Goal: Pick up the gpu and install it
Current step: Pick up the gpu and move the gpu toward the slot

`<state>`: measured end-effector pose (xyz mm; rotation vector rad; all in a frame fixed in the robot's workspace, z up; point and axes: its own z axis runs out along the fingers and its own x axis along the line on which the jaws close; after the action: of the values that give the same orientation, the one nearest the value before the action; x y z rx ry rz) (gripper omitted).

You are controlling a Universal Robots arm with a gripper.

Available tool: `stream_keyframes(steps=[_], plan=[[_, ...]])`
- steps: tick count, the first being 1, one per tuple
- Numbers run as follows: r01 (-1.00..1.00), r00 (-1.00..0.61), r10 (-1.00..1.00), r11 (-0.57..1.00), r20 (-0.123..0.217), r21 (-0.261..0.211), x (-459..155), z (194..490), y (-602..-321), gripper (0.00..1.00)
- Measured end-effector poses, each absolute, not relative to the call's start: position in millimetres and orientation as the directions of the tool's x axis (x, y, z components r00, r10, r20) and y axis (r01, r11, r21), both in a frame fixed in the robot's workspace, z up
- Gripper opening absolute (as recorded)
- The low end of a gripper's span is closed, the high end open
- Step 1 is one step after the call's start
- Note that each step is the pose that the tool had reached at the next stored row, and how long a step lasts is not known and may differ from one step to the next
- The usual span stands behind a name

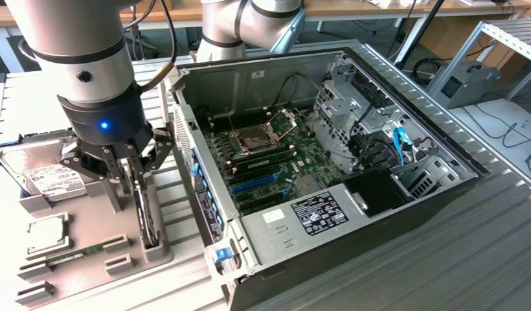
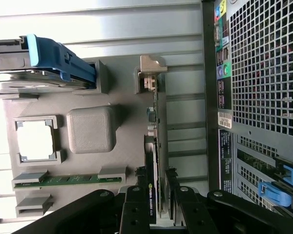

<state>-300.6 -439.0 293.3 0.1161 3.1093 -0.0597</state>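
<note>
One step underway, the pick: hand (image 1: 131,191) straddles the upright gpu (image 1: 147,220) at the holder's (image 1: 84,227) edge by the case (image 1: 248,78), whether clamped I cannot tell; lifting needs a straight pull

Between the fingers (image 2: 136,208), a black label (image 2: 153,194) on the gpu (image 2: 150,161) shows a green Nvidia logo and the word "QUADRO". Away from the fingers, the case sticker (image 1: 320,214) and the hard drive label (image 1: 50,180) carry print too small to read.
</note>
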Motion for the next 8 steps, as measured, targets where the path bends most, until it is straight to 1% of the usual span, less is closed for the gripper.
stream_keyframes(steps=[8], plan=[[0.075,-0.997,0.074,0.996,-0.031,-0.037,-300.7,294.6,-439.0,0.28]])
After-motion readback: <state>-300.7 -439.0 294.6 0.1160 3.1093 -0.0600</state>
